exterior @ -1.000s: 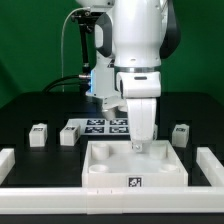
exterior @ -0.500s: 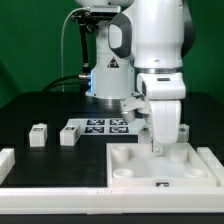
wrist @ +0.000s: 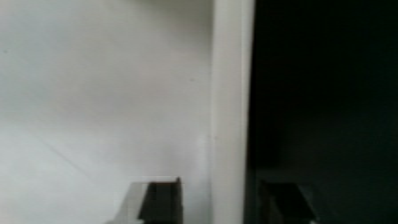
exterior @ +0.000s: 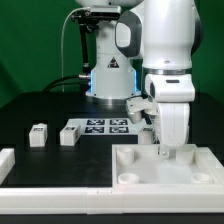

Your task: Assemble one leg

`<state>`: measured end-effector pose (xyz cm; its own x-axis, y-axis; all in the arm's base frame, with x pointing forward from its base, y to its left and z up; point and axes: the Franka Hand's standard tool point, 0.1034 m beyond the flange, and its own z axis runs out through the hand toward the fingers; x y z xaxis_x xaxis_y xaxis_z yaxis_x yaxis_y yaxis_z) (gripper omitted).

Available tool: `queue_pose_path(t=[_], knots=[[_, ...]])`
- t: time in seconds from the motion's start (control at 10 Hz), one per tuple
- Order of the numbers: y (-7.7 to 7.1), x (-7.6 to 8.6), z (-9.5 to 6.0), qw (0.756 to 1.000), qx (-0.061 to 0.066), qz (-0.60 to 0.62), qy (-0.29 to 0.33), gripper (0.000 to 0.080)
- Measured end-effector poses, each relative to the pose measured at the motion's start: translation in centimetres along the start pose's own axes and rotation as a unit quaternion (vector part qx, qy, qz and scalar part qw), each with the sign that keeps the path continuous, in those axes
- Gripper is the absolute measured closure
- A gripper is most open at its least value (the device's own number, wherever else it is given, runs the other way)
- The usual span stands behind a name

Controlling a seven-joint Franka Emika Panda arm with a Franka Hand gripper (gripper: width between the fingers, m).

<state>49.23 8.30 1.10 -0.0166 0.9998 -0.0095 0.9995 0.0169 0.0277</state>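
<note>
My gripper (exterior: 163,152) points straight down at the far rim of the large white square panel (exterior: 135,168), which lies at the exterior view's right. In the wrist view the two dark fingers (wrist: 160,202) straddle the raised rim of the panel (wrist: 233,100), and the gripper (wrist: 226,205) is opening around it. Two small white legs with tags, one leg (exterior: 39,135) and a second leg (exterior: 68,134), stand on the black table at the exterior view's left, well apart from the gripper. Another leg shows partly beside the gripper.
The marker board (exterior: 105,126) lies behind the legs, near the robot base. A white rail (exterior: 50,200) runs along the front, with a short white piece (exterior: 5,160) at the exterior view's left edge. The arm blocks the area behind the panel.
The gripper has moved toward the exterior view's right and the panel has slid with it, from the middle to the right side. The leg seen at the right earlier is now hidden.
</note>
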Motion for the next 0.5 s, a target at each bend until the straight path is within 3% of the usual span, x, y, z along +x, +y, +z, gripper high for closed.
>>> queue_pose_path(t=[0.1, 0.2, 0.3, 0.5], knots=[[0.00, 0.00, 0.00, 1.000, 0.000, 0.000, 0.000, 0.0488], [0.00, -0.01, 0.00, 1.000, 0.000, 0.000, 0.000, 0.0287], [0.00, -0.01, 0.00, 1.000, 0.000, 0.000, 0.000, 0.0190], [0.00, -0.01, 0.00, 1.000, 0.000, 0.000, 0.000, 0.0157]])
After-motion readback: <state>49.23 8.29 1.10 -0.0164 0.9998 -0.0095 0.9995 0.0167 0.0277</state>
